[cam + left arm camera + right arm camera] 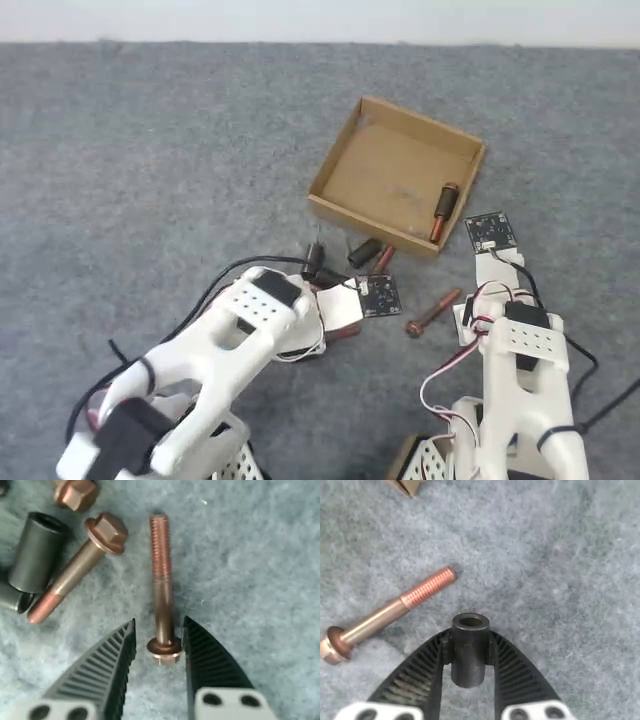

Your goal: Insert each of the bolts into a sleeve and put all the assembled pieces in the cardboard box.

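Spreading the left gripper point(159, 621) low over the grey carpet point(260, 555), jaws apart on either side of the flanged head of a copper bolt point(162, 595); not possible to tell whether either jaw is touching it. Straddling only the head end, with the threaded tip pointing straight away from the jaws. Sharing that patch of carpet with a second bolt point(75, 567), lying at a slant just beside the first, and with a black sleeve point(36, 552) lying near that second bolt's shank. Catching another bolt head point(75, 492) farther off at the edge of the left wrist view.

Clamping the right gripper point(470, 635) on the held sleeve point(469, 660), both jaws pressing its sides and its open bore facing the wrist camera. Hovering above the carpet with a loose bolt point(385, 617) lying just beside the jaws, apart from them, threaded end pointing away.

Looking farther across the table in the high view: sitting beyond both arms, the cardboard box point(380, 175), holding one assembled piece point(443, 212) against the wall nearest the right arm.
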{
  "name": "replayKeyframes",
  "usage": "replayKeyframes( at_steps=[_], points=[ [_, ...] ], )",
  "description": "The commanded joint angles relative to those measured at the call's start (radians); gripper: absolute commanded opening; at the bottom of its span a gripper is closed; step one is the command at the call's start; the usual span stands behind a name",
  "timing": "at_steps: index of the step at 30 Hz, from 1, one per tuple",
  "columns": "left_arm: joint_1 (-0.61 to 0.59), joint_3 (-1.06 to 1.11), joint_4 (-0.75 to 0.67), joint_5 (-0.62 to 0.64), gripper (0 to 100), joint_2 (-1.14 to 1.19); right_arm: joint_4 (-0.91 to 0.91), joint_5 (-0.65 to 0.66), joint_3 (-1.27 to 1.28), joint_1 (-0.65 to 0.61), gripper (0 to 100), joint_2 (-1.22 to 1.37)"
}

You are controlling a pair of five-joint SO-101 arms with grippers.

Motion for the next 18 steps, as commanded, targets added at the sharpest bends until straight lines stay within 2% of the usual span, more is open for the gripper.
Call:
replayKeyframes(
  at_steps=[1,6,9,13,18],
  points=[
    [-0.006,-0.061,0.018,-0.011,14,0.009,-0.005,0.011,-0.005,-0.015,0.6,-0.035],
    [-0.008,-0.059,0.043,-0.011,12,0.017,-0.005,0.012,-0.005,-0.015,0.6,-0.035],
    [-0.005,-0.054,0.041,-0.011,0,0.043,-0.005,0.012,-0.005,-0.015,0.6,-0.035],
    [0.000,-0.108,0.097,-0.014,1,0.101,-0.005,0.012,-0.005,-0.015,0.6,-0.035],
    [-0.008,-0.182,0.273,-0.178,1,0.101,-0.005,0.012,-0.005,-0.015,0.6,-0.035]
  ],
)
